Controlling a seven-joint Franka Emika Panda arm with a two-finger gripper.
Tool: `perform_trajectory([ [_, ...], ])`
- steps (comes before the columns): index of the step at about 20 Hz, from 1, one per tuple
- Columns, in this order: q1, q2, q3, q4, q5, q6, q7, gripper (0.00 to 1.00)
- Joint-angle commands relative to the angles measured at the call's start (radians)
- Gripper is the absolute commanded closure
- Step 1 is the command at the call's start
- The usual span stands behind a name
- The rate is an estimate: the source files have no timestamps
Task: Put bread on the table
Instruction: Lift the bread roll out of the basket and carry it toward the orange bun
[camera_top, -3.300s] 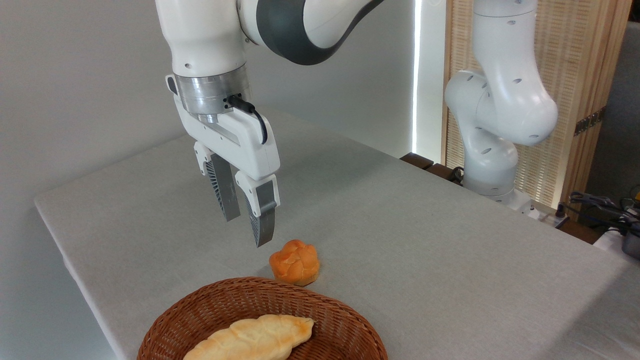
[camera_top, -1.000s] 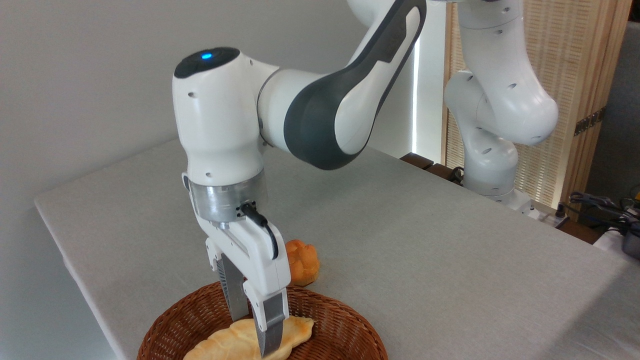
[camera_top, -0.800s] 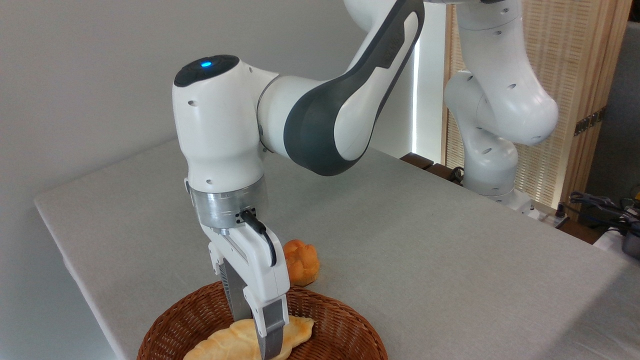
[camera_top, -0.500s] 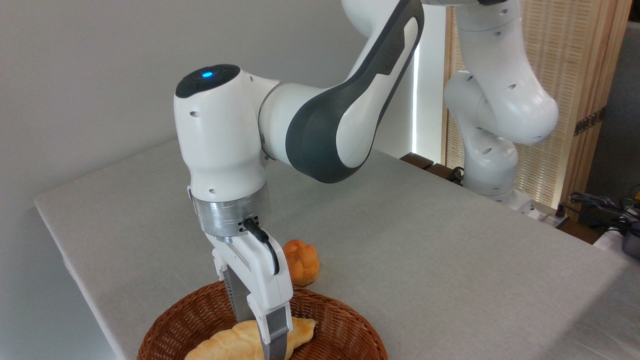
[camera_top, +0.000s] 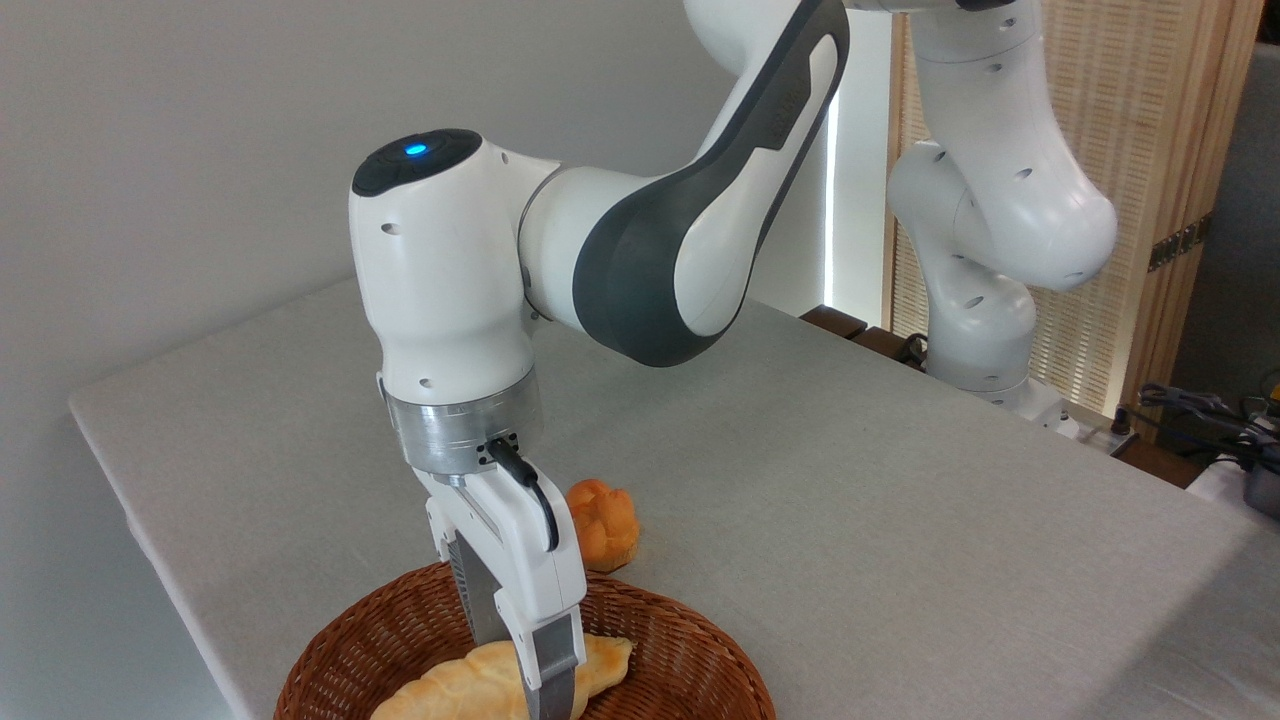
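Observation:
The bread (camera_top: 440, 692), a long pale-yellow braided loaf, lies in the brown wicker basket (camera_top: 700, 642) at the bottom edge of the picture. My gripper (camera_top: 525, 682) is lowered into the basket and points straight down. Its two fingers straddle the loaf across its middle, one behind it and one in front. The jaws still stand about as wide as the loaf, so the gripper is open. The near fingertip runs off the bottom of the frame. The loaf rests on the basket floor. The light-grey table (camera_top: 850, 480) stretches behind and to the right.
A small orange-brown knotted bun (camera_top: 605, 525) sits on the cloth just behind the basket, close to my gripper's right side. The arm's white base (camera_top: 985, 340) stands at the table's far right edge, with cables (camera_top: 1200, 410) beyond it.
The gripper came from above the table beside the bun down into the basket over the loaf. In the last half second it barely moved; the loaf's right tip shifted slightly.

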Motion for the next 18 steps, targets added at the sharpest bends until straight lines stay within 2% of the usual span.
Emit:
perform_trajectory([
  [1,0.004,-0.002,0.004,-0.003,0.015,0.015,0.019,0.49],
  [6,0.013,-0.013,0.004,0.001,0.013,0.015,0.016,0.49],
  [14,0.007,-0.157,-0.019,0.0,-0.002,0.0,-0.014,0.49],
  [18,0.002,-0.247,-0.033,-0.039,-0.011,-0.173,-0.043,0.44],
])
